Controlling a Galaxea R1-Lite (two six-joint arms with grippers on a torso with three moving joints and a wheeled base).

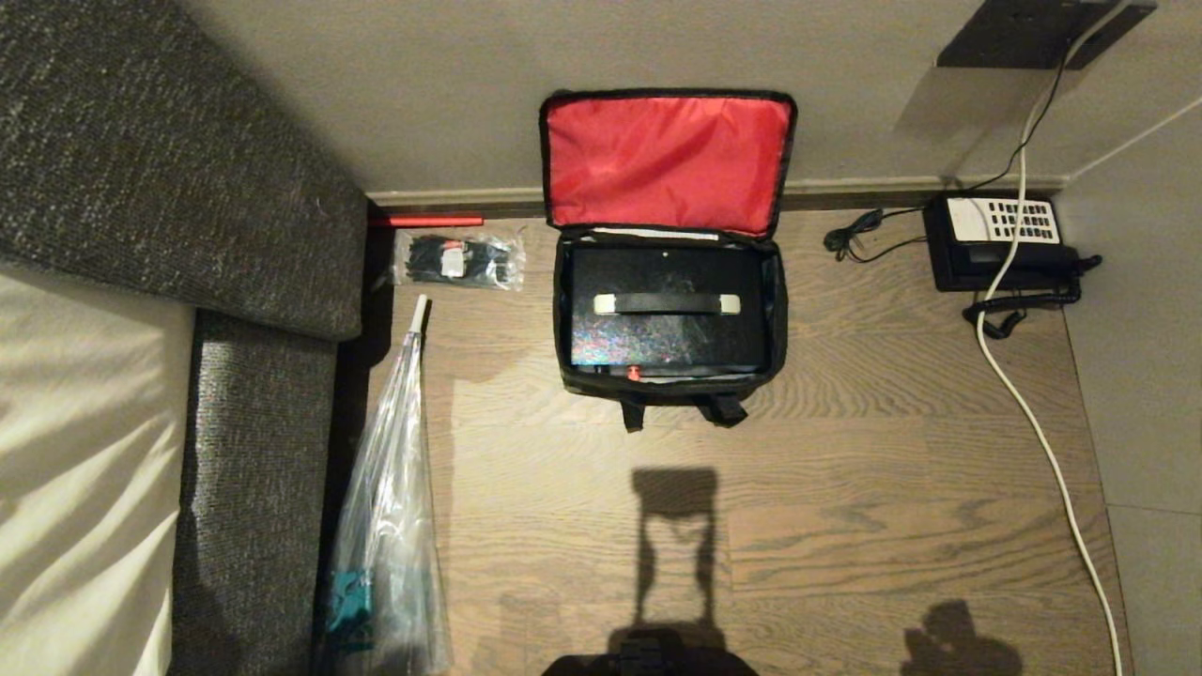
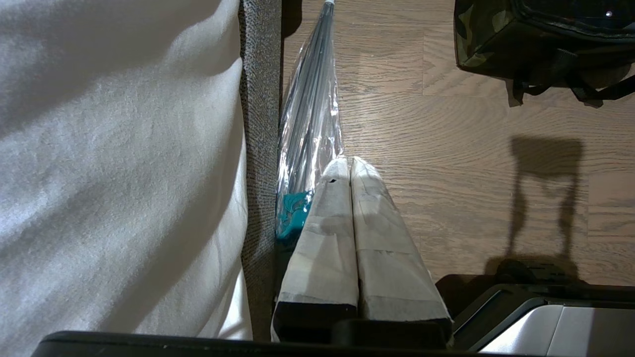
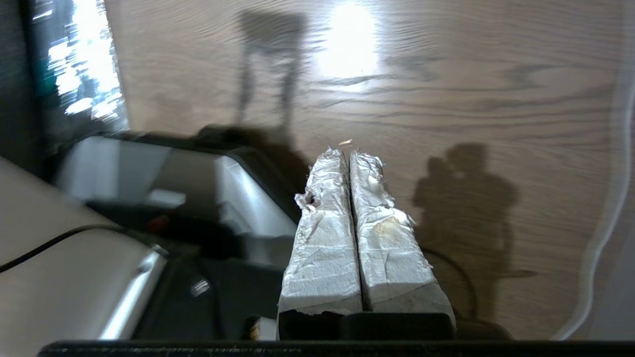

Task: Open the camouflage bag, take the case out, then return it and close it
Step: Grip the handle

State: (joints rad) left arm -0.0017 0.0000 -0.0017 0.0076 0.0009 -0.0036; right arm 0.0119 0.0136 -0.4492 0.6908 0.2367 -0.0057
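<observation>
- The camouflage bag [image 1: 669,376] sits on the wooden floor [image 1: 845,488] against the wall, its red-lined lid [image 1: 665,161] thrown back and leaning upright.
- The case [image 1: 665,319] lies inside the bag, handle [image 1: 667,303] facing up across the middle.
- Both arms are out of the head view. The left gripper [image 2: 346,163] hangs near the sofa [image 2: 258,124] with fingers pressed together; the right gripper [image 3: 346,154] is low over the floor, well short of the bag, fingers also closed and empty.
- Judging by this, lifting the case out comes next: the fingers must spread first, then drop straight onto the handle's centre.
- Lift vertically, since the case fits snugly and could drag the soft walls.
</observation>
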